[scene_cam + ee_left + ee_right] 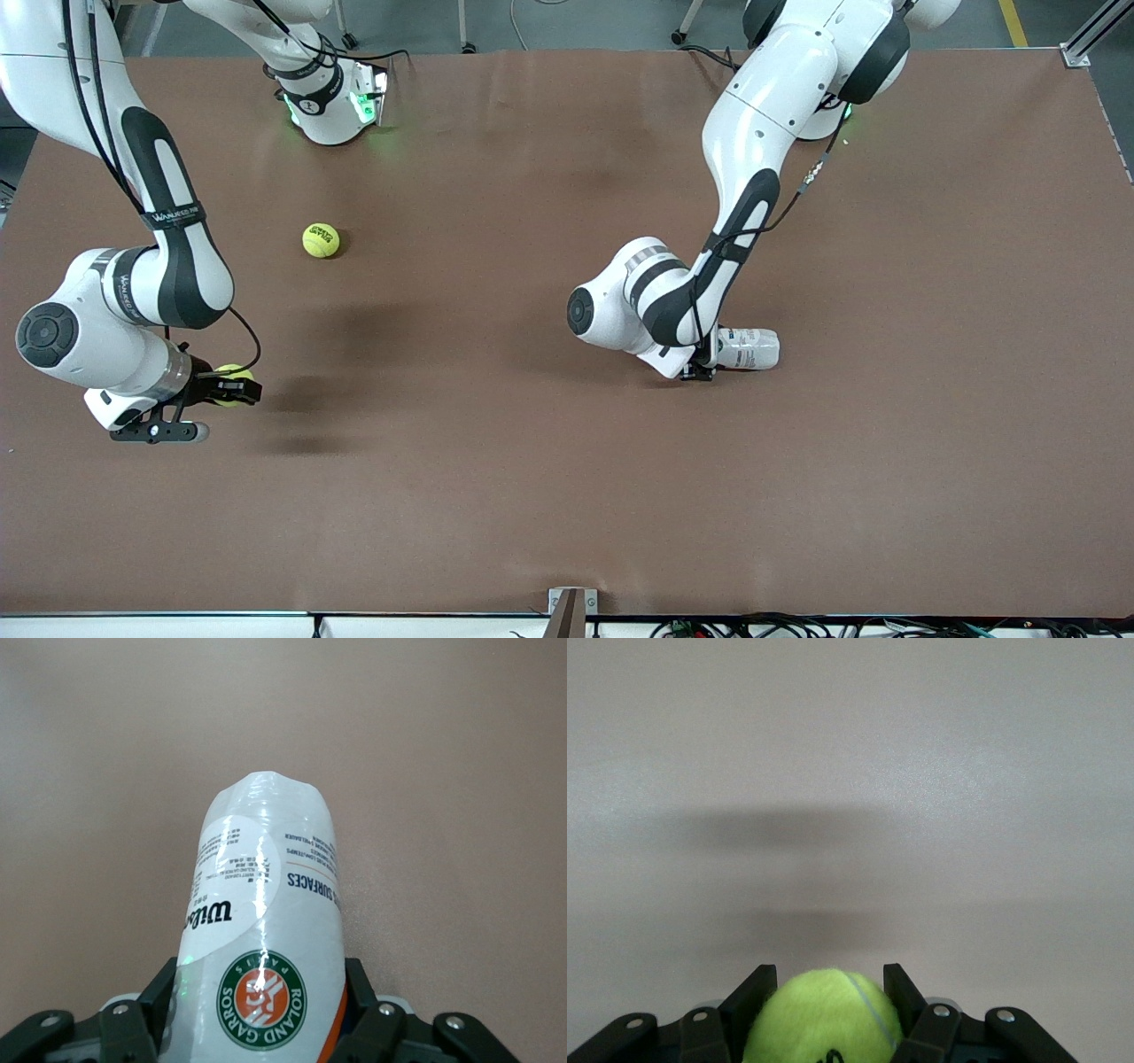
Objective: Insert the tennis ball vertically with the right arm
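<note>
Holding a yellow-green tennis ball point(232, 376) between its closed fingers point(751, 990), the right gripper point(232, 386) hangs in the air over the brown table point(567, 496) at the right arm's end, its shadow falling on bare surface beside it; the right wrist view shows the ball point(824, 1017) seated between both black fingers with only plain tabletop ahead. Second item: a loose tennis ball point(321, 240) rests on the table farther from the front camera than the held one, well apart from both grippers and with open surface all round it. Third item: a white ball can point(749, 348), printed with Wilson and Roland Garros marks, lies on its side low at the table, near the middle, its length pointing toward the left arm's end. The left gripper point(704, 368) is closing on one end of this can; the left wrist view shows the can point(261, 939) between the two fingers point(361, 985) and jutting out over bare table. Whether the can rests on the surface or sits just above it cannot be told. Open room: a wide bare stretch separates the two grippers, and the whole strip of table nearest the front camera carries nothing up to its edge. The table edge at the right arm's end lies well away from the right gripper.
</note>
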Robot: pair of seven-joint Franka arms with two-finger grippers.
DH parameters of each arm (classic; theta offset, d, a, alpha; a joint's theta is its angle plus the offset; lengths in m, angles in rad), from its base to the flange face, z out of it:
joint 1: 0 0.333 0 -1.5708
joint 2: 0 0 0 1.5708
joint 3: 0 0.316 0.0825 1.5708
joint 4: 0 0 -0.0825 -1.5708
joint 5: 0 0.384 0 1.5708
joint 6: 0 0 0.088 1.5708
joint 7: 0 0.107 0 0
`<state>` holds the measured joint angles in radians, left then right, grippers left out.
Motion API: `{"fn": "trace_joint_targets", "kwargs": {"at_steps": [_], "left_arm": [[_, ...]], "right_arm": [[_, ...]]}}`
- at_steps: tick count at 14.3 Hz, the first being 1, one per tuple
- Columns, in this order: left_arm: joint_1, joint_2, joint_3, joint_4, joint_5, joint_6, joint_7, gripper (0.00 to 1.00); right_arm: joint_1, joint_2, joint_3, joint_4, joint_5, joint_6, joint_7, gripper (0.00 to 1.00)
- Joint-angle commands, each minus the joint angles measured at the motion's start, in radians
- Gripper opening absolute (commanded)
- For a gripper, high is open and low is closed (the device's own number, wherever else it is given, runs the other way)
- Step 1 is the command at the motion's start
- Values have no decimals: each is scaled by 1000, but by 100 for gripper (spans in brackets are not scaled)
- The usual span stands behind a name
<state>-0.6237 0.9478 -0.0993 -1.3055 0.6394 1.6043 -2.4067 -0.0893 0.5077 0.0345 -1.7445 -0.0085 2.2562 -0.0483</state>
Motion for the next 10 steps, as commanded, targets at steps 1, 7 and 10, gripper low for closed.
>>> {"fn": "trace_joint_targets", "kwargs": {"at_steps": [1, 7, 10], "left_arm": [[-2, 22, 9, 11, -7, 3, 24, 74], [1, 12, 4, 12, -43, 2, 61, 69], [1, 8, 4, 14, -47, 2, 69, 65]], "right_arm": [[-7, -3, 7, 3, -2, -4, -2, 38], [-6, -3, 7, 3, -2, -3, 1, 38], [-4, -1, 7, 2, -2, 0, 1, 38]]}}
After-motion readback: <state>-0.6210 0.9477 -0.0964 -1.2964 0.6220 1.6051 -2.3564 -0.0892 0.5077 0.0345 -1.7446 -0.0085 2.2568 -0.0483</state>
